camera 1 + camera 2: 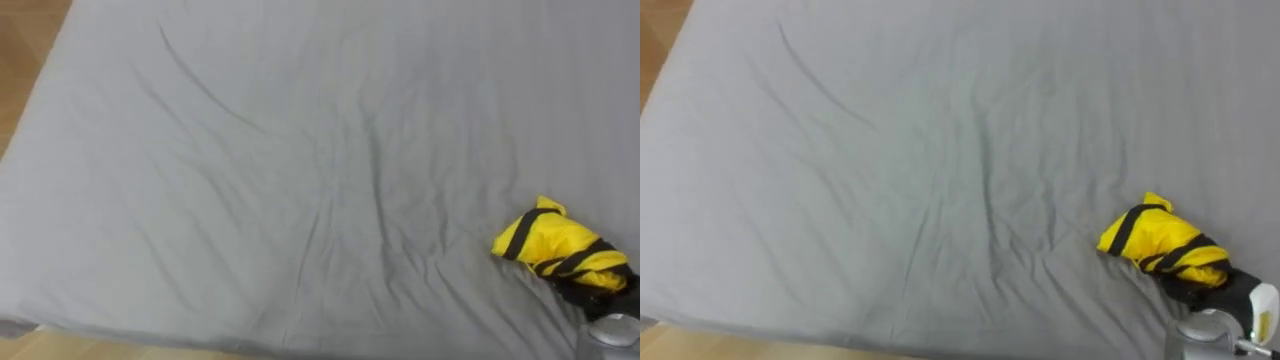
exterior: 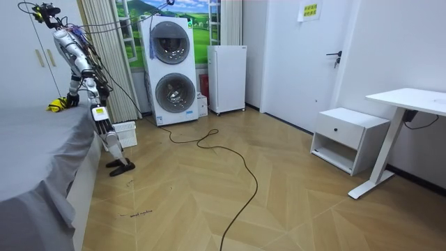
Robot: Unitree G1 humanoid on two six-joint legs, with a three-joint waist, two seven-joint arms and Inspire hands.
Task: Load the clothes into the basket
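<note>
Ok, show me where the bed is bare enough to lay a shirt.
The grey sheet is bare across its left, middle and top, from the wooden floor at the left edge rightwards. Only the lower right corner is crowded: the yellow garment lies there against the right hand.

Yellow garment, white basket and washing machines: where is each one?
yellow garment (image 1: 1155, 240), right eye view, its crumpled middle.
white basket (image 2: 125, 133), room view, its slatted side.
stacked washing machines (image 2: 169, 90), room view, the lower round door.
</note>
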